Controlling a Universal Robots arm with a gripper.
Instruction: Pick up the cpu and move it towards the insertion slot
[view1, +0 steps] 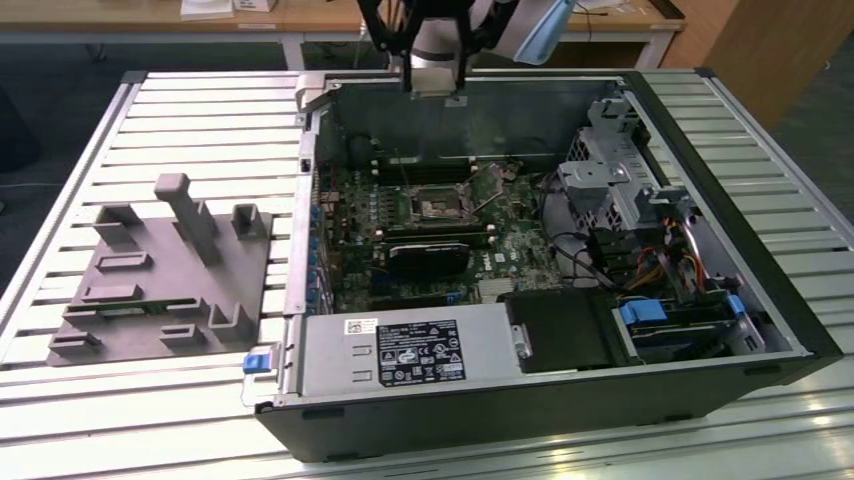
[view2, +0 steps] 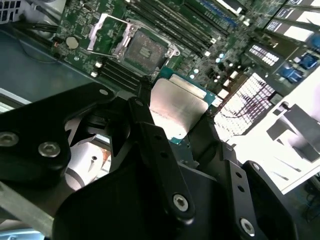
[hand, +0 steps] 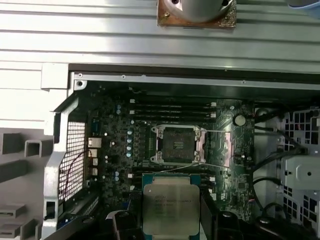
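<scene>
In both wrist views the cpu (view2: 177, 105) (hand: 171, 200), a flat square chip with a silvery top and teal-green edge, sits between two black fingers (view2: 150, 132) of my gripper (view2: 175, 117), which is shut on it. The chip hangs in the air above the motherboard. The insertion slot (view2: 142, 50) (hand: 177, 145), a dark square socket with its shiny metal frame swung open, lies a short way beyond the chip on the green board. In the exterior view my gripper (view1: 430, 82) hovers over the far edge of the open case, and the slot (view1: 438, 207) is below it, toward the camera.
A grey plastic fixture (view1: 167, 270) with upright posts stands on the slatted table (view1: 200, 110) at the exterior view's left. Inside the case are a long black card (view1: 430, 255), a power supply (view1: 400, 355), a metal drive cage (view1: 614, 170) and loose cables (view1: 654, 265).
</scene>
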